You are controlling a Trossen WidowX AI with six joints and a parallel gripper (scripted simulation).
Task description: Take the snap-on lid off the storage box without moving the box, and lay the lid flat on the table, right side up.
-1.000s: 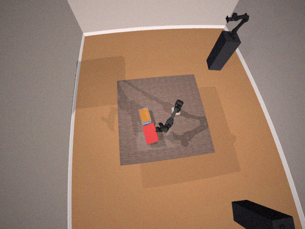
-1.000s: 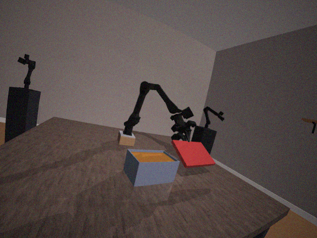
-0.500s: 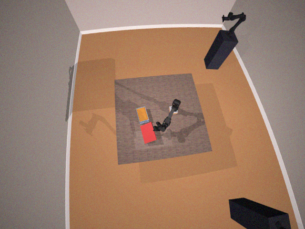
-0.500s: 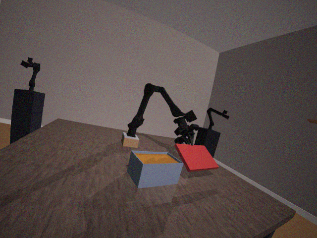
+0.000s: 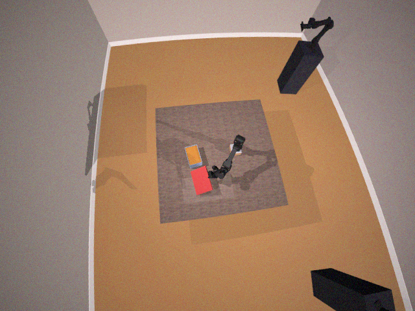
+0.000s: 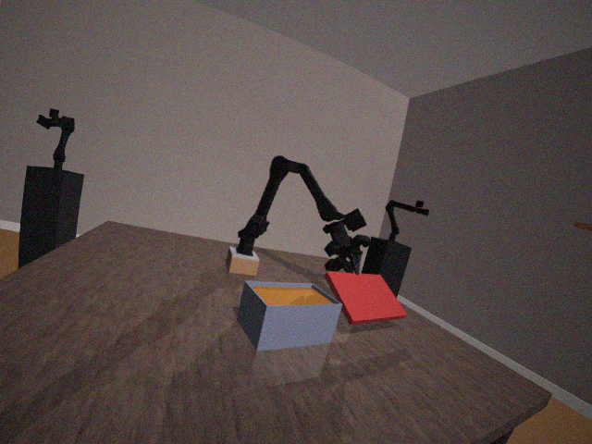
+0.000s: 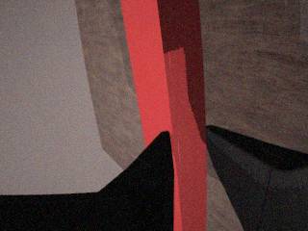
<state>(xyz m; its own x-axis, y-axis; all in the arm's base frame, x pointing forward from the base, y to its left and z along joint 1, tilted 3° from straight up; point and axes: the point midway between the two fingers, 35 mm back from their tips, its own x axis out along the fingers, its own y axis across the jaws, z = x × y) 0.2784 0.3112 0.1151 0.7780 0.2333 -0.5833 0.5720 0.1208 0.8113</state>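
The red lid (image 5: 201, 181) (image 6: 367, 297) (image 7: 149, 72) is off the box, tilted, its red top facing up. In the exterior view its front edge hangs lower than its rear edge, just above the table (image 5: 241, 116) (image 6: 143, 344), with a shadow under it. My gripper (image 5: 208, 173) (image 6: 357, 272) (image 7: 187, 136) is shut on the lid's rear edge, one finger on each side of the rim. The blue-grey storage box (image 5: 196, 165) (image 6: 299, 325) stands open and upright beside the lid, with an orange interior. Whether the lid touches the box is unclear.
My arm's base block (image 6: 243, 265) stands on the table behind the box. Two dark pedestals (image 5: 299, 67) (image 6: 50, 215) with other arms stand off the table. In the exterior view, the table's right edge lies beyond the lid.
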